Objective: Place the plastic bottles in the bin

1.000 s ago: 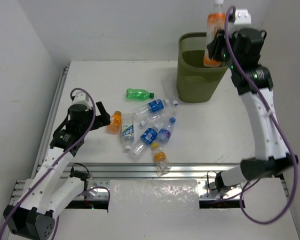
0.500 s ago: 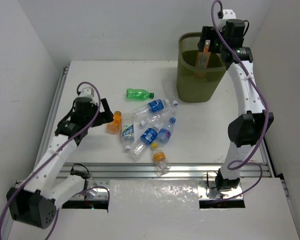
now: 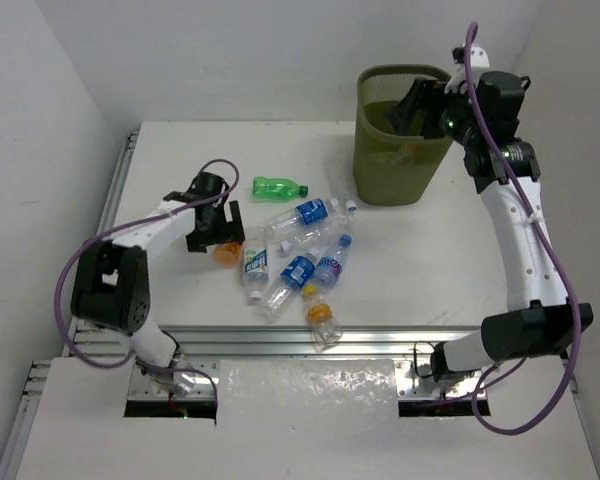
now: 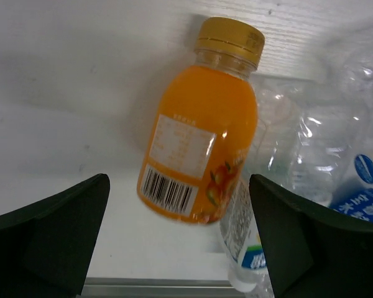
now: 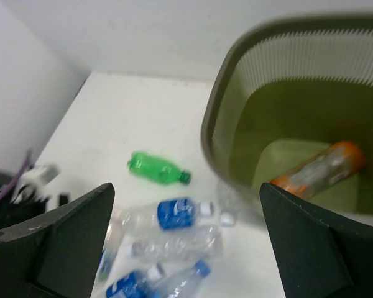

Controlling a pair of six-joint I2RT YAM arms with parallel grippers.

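My left gripper (image 3: 216,226) stands open over a small orange bottle (image 3: 227,251) at the left end of the pile. In the left wrist view this orange bottle (image 4: 199,124) lies on the table with its bottom end between the open fingers (image 4: 50,236), touching neither. A clear bottle (image 4: 256,245) lies against its right side. My right gripper (image 3: 412,108) hangs open and empty over the olive-green bin (image 3: 378,160). An orange bottle (image 5: 320,169) lies at the bottom of the bin (image 5: 219,105). A green bottle (image 3: 278,187) and several clear blue-labelled bottles (image 3: 302,238) lie on the table.
One more bottle with a yellow cap (image 3: 322,322) lies near the metal rail (image 3: 280,335) at the table's front edge. Walls close in at the left and back. The left arm's purple cable (image 3: 90,250) loops beside its gripper.
The right gripper has opened and dropped its orange bottle into the bin. The left arm has swung right and forward, down onto the small orange bottle by the pile.
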